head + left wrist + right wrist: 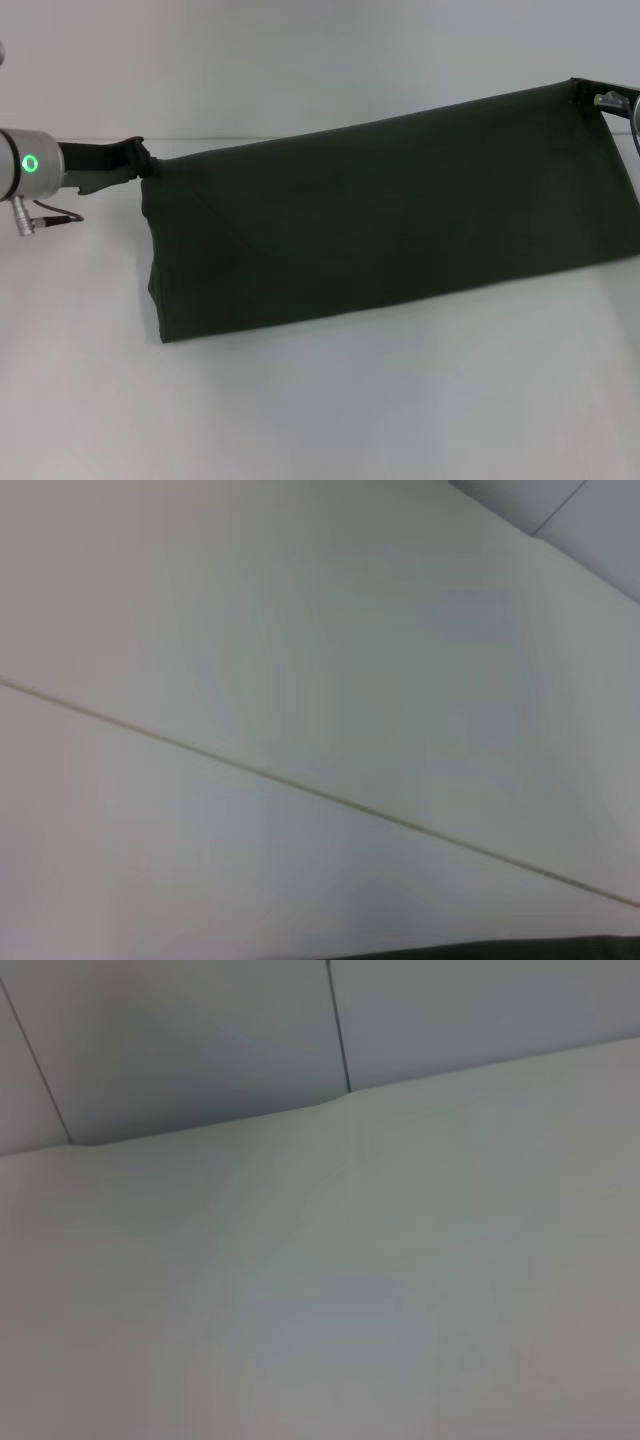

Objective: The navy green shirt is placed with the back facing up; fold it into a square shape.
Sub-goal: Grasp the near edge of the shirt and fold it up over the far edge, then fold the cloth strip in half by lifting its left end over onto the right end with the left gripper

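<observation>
While both hands, left hand (143, 160), right hand (585, 95), clamp navy green shirt (390, 220), white table (330, 410) below

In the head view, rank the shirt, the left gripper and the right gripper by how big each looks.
1. Shirt, by far the largest.
2. Left gripper.
3. Right gripper, smallest, though the frame edge cuts it off, so this last ranking is unsure.

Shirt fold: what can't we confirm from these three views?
- Right end effector, head view: mostly cut off by the frame edge, at the green shirt's top right corner.
- Left end effector, head view: fingertips buried in the shirt corner.
- Shirt's front side: turned away.
- Both wrist views: mostly the white table; no fingers shown.
</observation>
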